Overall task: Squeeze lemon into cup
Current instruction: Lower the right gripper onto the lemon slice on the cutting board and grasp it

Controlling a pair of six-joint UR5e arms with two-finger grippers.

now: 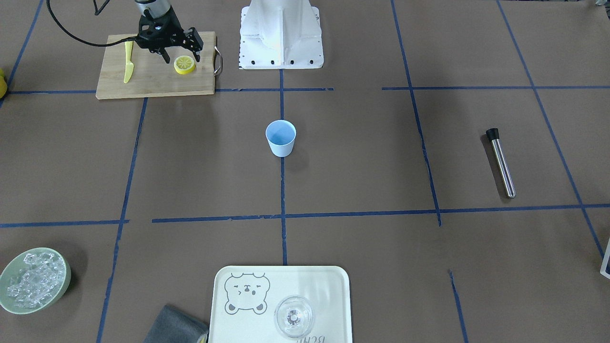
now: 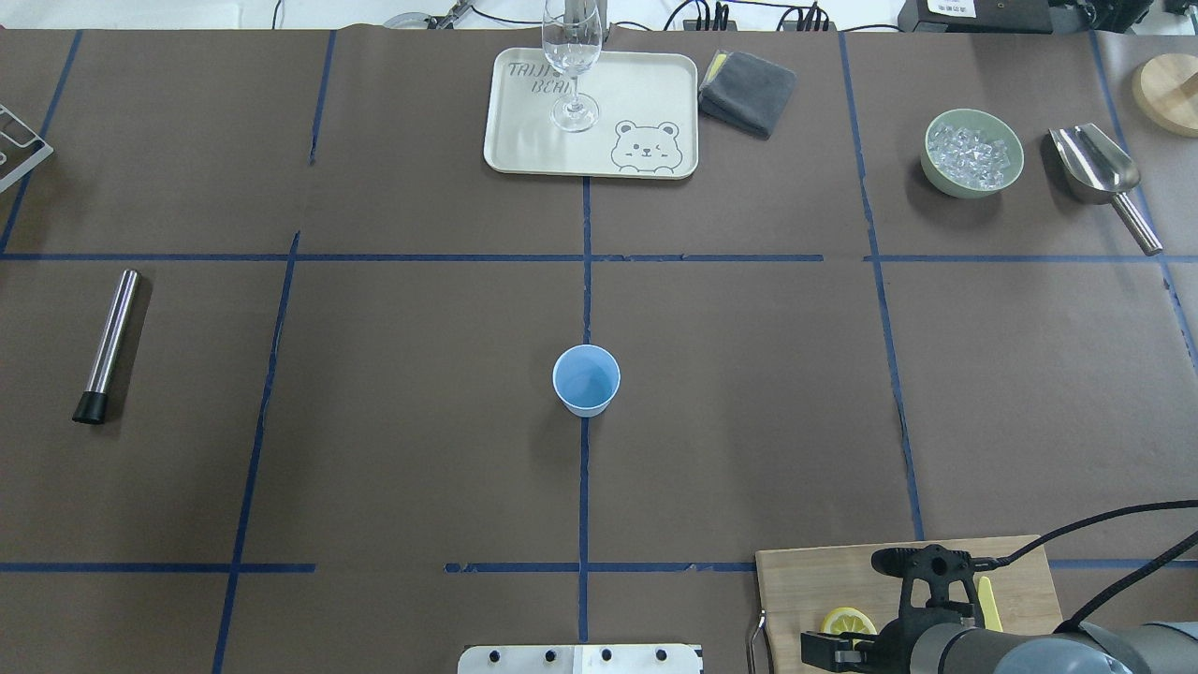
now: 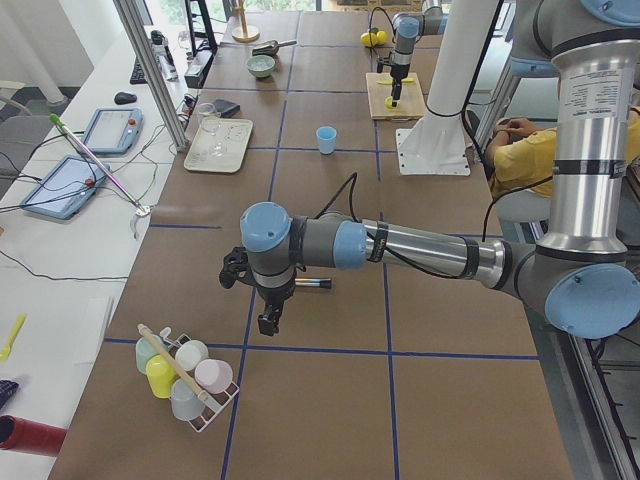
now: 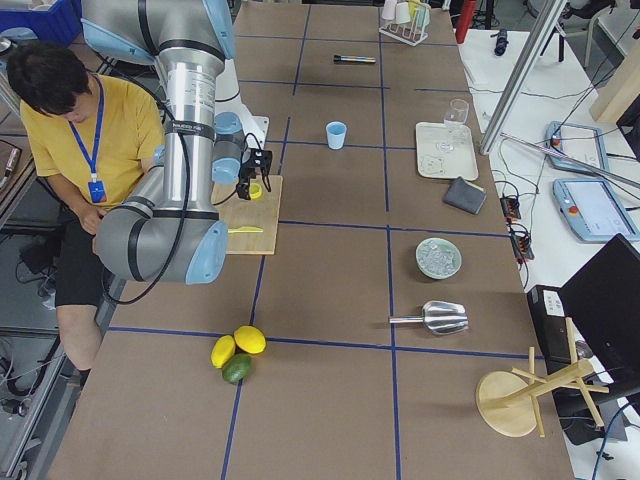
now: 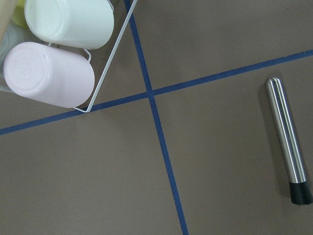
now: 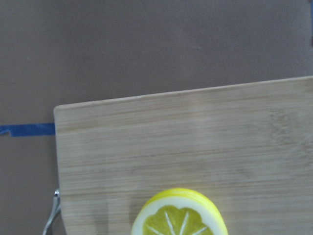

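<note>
The right gripper (image 1: 181,59), jaws spread wide and empty, hangs over the lemon slice (image 1: 185,65) on the cutting board (image 1: 152,82) near the robot's right, poised to pinch it for the light-blue cup (image 1: 280,138) standing mid-table.

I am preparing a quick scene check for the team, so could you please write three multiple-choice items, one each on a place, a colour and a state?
1. Where does the lemon slice lie? A. on a plate B. on the wooden cutting board C. in a pan
2. What colour is the plastic knife? A. red B. yellow C. white
3. How is the light-blue cup? A. tipped over B. full of juice C. upright and empty
Answers: 1 B, it lies flat on the board; 2 B, it is yellow; 3 C, its mouth faces up, nothing inside.
</note>
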